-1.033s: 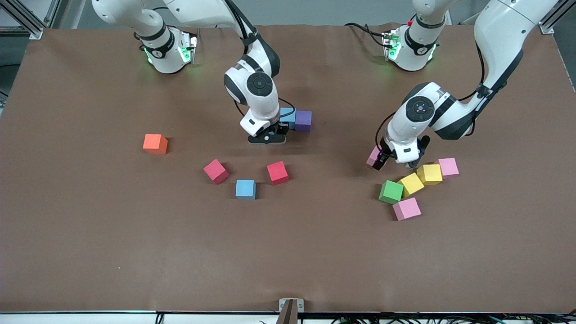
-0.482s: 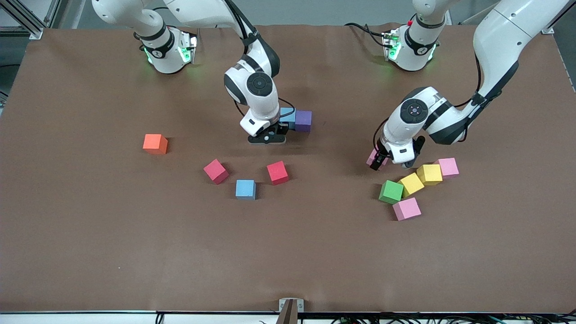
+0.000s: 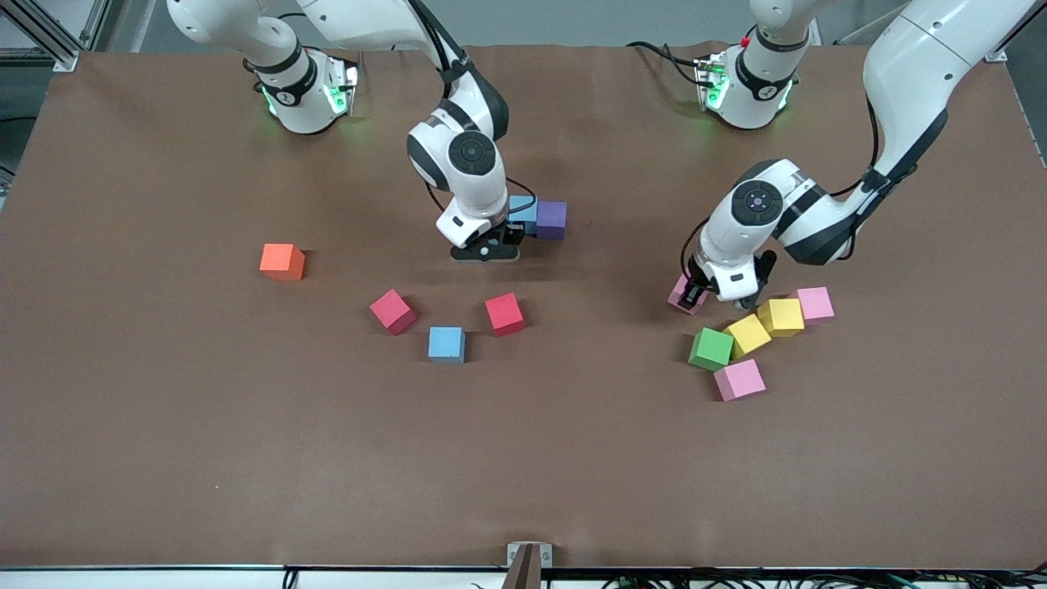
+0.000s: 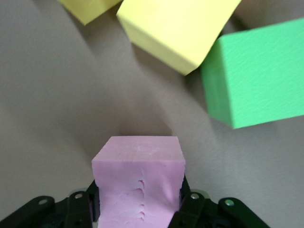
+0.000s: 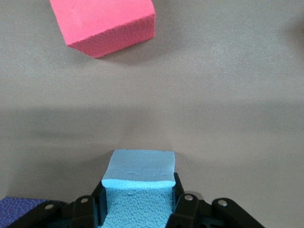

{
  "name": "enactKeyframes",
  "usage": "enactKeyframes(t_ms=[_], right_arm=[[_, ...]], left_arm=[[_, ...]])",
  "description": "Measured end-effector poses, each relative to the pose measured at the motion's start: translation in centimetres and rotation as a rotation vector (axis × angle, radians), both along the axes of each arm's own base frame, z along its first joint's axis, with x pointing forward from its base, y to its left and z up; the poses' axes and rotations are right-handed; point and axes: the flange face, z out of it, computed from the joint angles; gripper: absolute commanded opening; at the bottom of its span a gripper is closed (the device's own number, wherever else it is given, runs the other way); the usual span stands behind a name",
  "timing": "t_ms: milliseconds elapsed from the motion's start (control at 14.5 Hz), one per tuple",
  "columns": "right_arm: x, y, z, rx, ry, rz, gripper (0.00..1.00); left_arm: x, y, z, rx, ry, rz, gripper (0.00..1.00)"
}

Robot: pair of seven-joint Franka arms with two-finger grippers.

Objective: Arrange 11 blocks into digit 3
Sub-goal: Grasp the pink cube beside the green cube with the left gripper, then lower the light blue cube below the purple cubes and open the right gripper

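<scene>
My left gripper is closing on a pink block low at the table, not yet squeezing its sides. Beside it lie a green block, two yellow blocks and two more pink blocks. My right gripper is shut on a light blue block, down beside a light blue block that touches a purple block. Two red blocks and a light blue block lie loose nearer the front camera.
An orange cube sits alone toward the right arm's end of the table. The brown table stretches bare between the blocks and the front edge.
My left gripper has started closing on the pink block and shifted slightly over it. The right arm has not moved.
</scene>
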Motion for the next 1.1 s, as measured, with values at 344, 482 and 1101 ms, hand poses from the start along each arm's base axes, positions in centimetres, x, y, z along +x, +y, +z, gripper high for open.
enactKeyframes(t_ms=[344, 482, 1101], right_arm=[[-0.1, 0.0, 0.0, -0.006, 0.008, -0.001, 0.22], [-0.1, 0.0, 0.0, -0.006, 0.008, -0.001, 0.23], [-1.0, -0.3, -1.4, -0.037, 0.041, 0.002, 1.0]], left_arm=[[1.9, 0.1, 2.9, 0.068, -0.001, 0.038, 0.28], [3.0, -0.3, 4.4, 0.063, -0.016, 0.054, 0.28], [4.7, -2.2, 6.5, 0.028, -0.033, 0.07, 0.28]])
